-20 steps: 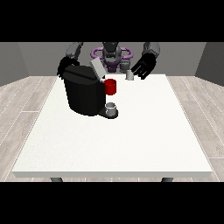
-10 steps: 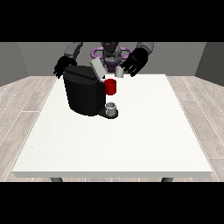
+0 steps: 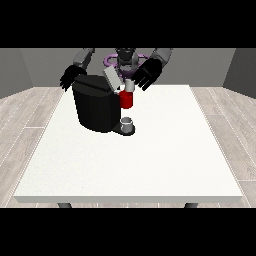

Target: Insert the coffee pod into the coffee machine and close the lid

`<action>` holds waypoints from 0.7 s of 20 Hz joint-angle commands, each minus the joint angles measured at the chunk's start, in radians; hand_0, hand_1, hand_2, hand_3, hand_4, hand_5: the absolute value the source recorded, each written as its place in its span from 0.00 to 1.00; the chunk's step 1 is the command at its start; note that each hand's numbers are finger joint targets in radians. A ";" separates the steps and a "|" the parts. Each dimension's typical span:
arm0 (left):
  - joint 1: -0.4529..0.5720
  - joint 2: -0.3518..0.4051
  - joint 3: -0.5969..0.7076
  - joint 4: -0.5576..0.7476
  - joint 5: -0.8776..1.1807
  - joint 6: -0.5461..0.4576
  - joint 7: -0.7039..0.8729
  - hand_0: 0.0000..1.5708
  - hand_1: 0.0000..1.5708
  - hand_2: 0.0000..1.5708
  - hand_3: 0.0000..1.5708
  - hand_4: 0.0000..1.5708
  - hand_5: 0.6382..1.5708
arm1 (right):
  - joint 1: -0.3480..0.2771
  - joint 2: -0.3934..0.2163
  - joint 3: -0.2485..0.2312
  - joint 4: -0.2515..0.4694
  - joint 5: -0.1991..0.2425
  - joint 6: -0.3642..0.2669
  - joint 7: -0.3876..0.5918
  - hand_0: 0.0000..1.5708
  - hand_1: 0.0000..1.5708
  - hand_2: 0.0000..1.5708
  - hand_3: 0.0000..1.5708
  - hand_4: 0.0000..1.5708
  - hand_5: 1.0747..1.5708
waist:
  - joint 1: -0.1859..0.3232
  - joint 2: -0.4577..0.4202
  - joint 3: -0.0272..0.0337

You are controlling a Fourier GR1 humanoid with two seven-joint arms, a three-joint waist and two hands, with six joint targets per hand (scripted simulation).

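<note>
A black coffee machine (image 3: 94,107) stands on the white table (image 3: 150,150) at the back left. Its grey lid (image 3: 112,78) is tilted up and open above the red brew head (image 3: 127,99). A light grey coffee pod (image 3: 130,86) is held just above the red head. The hand at the view's right (image 3: 146,75) hovers just right of the lid, holding the pod at its fingertips. Behind the machine's left top corner, the hand at the view's left (image 3: 71,78) hangs with fingers relaxed.
A small grey cup (image 3: 127,123) stands on the machine's drip base. Grey wood-look floor surrounds the table.
The hand at the view's right has moved left and down, bringing the pod closer to the lid and red head. The hand at the view's left has barely moved.
</note>
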 commanded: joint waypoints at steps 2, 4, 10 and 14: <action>0.007 0.009 0.000 0.006 -0.007 -0.018 -0.013 0.82 0.82 0.84 0.78 0.32 1.00 | 0.006 -0.031 -0.041 -0.002 -0.033 0.023 -0.004 0.00 0.00 0.00 0.00 0.34 1.00 | 0.008 0.002 0.0001; 0.005 -0.034 -0.018 0.001 -0.017 -0.008 -0.004 0.83 0.83 0.84 0.78 0.32 1.00 | -0.015 -0.001 -0.016 0.011 -0.007 -0.015 0.036 0.00 0.00 0.00 0.00 0.32 1.00 | 0.027 -0.002 0.0000; -0.044 -0.038 -0.013 0.004 -0.027 -0.006 0.037 0.80 0.80 0.82 0.77 0.32 1.00 | -0.009 -0.028 -0.038 0.017 -0.039 0.037 -0.024 0.00 0.00 0.00 0.00 0.33 1.00 | -0.005 0.018 0.0003; -0.007 -0.048 -0.019 0.016 -0.036 0.000 0.010 0.75 0.75 0.80 0.76 0.32 1.00 | -0.020 -0.038 -0.050 -0.005 -0.040 0.020 0.016 0.00 0.00 0.00 0.00 0.31 1.00 | 0.010 0.005 0.0001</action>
